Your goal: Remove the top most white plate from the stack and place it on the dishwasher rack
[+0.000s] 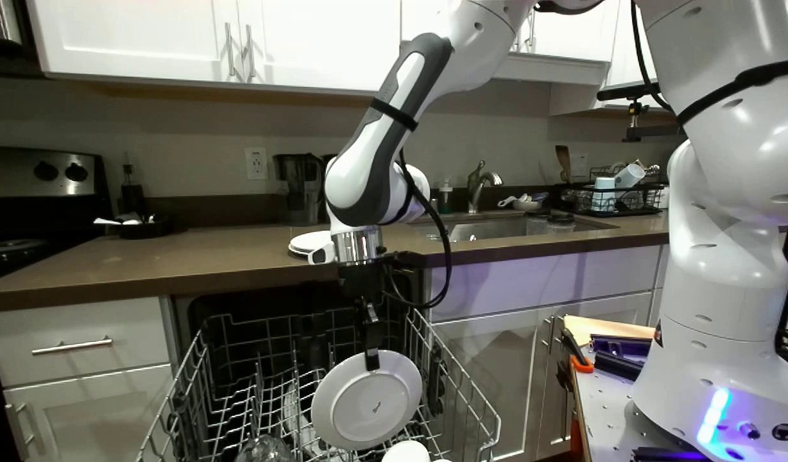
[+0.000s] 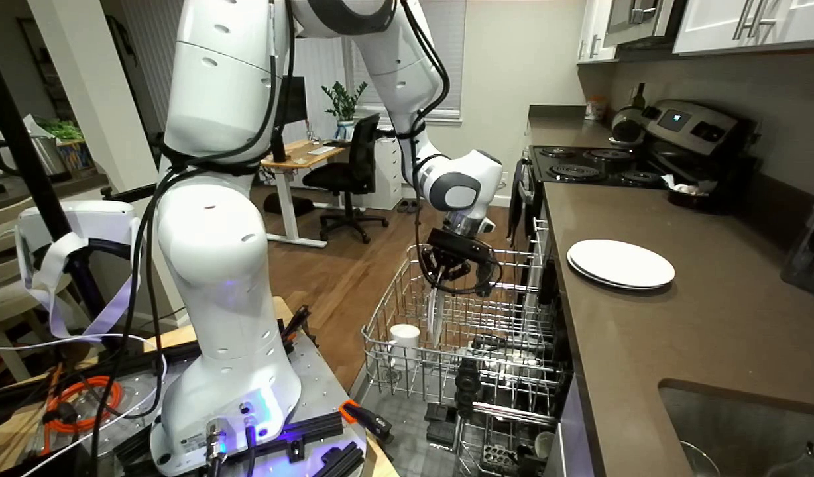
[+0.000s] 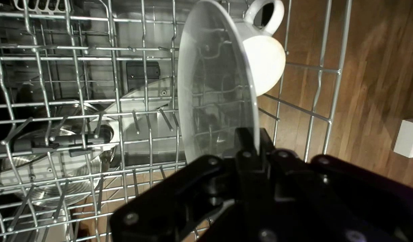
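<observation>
The bent arm (image 1: 477, 45) points clamped fingers (image 1: 372, 358) down.

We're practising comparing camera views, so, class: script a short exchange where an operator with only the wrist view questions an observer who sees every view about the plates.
Operator: My wrist view shows a plate pinched in the gripper. Are there any others?
Observer: Yes, a stack of plates lies on the counter, in both exterior views.
Operator: What is on the side of mine that I can't see?
Observer: An exterior view shows a small dark mark near the middle of that side.
</observation>
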Tool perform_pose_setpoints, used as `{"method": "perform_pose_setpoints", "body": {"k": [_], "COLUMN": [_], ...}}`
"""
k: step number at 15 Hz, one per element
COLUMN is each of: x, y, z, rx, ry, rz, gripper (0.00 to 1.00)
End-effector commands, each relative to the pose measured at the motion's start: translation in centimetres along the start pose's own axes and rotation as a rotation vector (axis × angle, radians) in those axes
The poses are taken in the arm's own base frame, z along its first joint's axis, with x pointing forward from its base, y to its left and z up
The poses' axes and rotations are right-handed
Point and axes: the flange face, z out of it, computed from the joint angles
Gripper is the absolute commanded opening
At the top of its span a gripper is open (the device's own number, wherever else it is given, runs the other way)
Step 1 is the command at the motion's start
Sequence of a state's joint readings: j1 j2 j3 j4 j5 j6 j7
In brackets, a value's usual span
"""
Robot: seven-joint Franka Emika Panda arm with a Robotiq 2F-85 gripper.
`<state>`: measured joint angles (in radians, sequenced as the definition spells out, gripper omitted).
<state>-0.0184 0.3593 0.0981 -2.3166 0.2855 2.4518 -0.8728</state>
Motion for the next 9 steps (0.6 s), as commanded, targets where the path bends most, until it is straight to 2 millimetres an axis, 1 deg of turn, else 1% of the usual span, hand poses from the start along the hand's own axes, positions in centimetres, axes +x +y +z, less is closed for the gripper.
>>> {"method": "perform_pose_setpoints", "body": {"k": [1, 9], "x": [0.4, 0.3], "y": [1.0, 2.1], "z": [0.3, 3.0], "rx": [-0.002, 0.024], "ry": [0.011, -0.027], "rz": [-0.025, -0.005], "gripper": [0.06, 0.06]}}
